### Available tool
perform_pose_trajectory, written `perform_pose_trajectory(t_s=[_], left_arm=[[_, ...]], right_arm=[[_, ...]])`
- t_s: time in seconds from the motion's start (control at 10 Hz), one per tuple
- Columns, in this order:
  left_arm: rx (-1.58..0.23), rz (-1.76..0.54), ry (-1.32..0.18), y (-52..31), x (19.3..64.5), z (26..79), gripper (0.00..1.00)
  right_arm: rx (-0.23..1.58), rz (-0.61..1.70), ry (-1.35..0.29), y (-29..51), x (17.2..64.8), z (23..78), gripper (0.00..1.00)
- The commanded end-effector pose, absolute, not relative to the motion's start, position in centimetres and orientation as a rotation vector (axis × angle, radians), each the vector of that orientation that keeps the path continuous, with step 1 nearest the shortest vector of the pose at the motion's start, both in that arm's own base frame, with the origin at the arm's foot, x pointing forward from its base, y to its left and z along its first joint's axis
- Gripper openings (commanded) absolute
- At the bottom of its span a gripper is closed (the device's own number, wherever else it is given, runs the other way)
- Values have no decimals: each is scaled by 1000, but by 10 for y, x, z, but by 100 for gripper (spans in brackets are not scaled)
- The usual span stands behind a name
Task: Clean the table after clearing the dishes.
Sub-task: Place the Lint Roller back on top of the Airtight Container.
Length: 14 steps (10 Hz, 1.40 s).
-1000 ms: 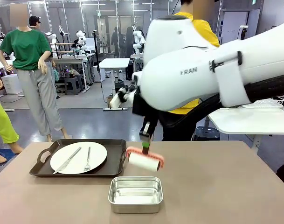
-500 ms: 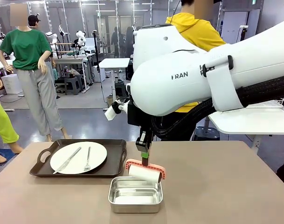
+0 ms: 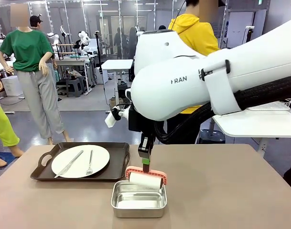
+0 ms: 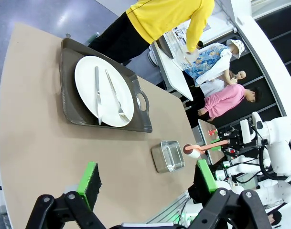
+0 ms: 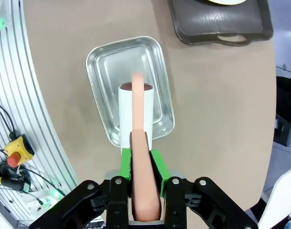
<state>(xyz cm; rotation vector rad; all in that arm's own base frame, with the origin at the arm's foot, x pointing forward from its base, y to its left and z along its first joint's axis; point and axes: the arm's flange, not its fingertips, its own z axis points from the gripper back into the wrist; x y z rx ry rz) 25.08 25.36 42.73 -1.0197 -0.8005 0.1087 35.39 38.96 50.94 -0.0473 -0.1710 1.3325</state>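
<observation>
My right gripper is clamped on the lint roller by its pink handle, the place I judge best to hold this light, stiff tool, its roll over the steel pan on the table, near the plate on its tray; my left gripper stands apart, empty.

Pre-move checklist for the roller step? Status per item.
1. Right tool grip on roller handle: ok, pads shut on it.
2. Roller over pan: ok.
3. Roller touching pan: cannot tell.
4. Dishes cleared: not ok; tray with plate, knife and fork sits on table.
5. Left tool free: ok; open, empty, above table.
</observation>
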Motion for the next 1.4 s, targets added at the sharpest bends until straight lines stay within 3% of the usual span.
perform_pose_trajectory(t_s=[0.0,0.5,0.7,1.3], left_arm=[[-1028,97,-807,255,250,428,100],[-1028,97,-807,255,250,428,100],[-1028,97,-807,255,250,428,100],[-1028,97,-807,255,250,428,100]], right_arm=[[-19,1371,-123,405,371,502,22],[51,1386,-10,413,403,458,22],[96,1502,-21,412,418,444,22],[14,1568,-34,421,460,415,22]])
